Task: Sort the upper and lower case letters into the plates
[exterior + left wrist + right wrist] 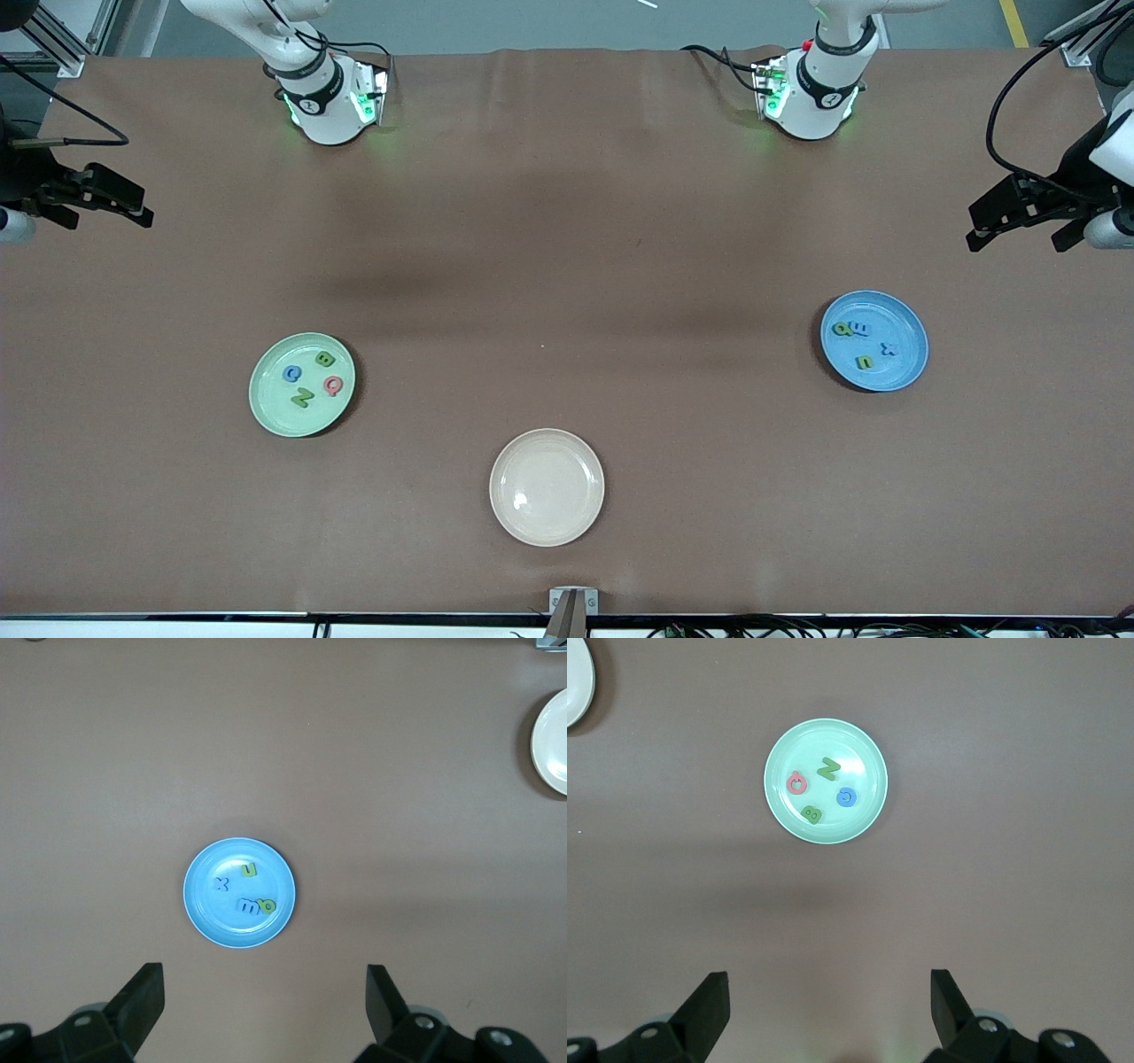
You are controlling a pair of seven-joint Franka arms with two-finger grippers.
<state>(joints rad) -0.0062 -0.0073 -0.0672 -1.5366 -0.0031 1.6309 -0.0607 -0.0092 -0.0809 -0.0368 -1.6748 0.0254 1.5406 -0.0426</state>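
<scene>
All eight letters already lie in plates, so the sorting looks finished and both arms wait, drawn back high at the two ends of the table (567, 221). The mint green plate (302, 385) sits toward the right arm's end and holds four capitals: a green B (324, 359), a blue letter that reads as C or G (291, 374), a red-pink Q (333, 385) and a green N (302, 398) lying slantwise. The sky blue plate (874, 341) sits toward the left arm's end, a little farther from the front camera than the mint one, and holds four lower-case letters (861, 341): a blue x (221, 885), a green n or u (250, 871), and a blue m touching a green a. The cream plate (547, 486) lies empty between them, nearest the front camera. The right gripper (830, 1005) hangs over bare table with its fingers wide apart and nothing between them, the mint plate well ahead of the fingers. The left gripper (266, 997) is likewise spread and empty, the blue plate lying just ahead of its fingertips. Should any letter need moving, each arm is much the nearer to its own plate; the N's long axis runs diagonally, so a grasp would want the fingers turned across it.
</scene>
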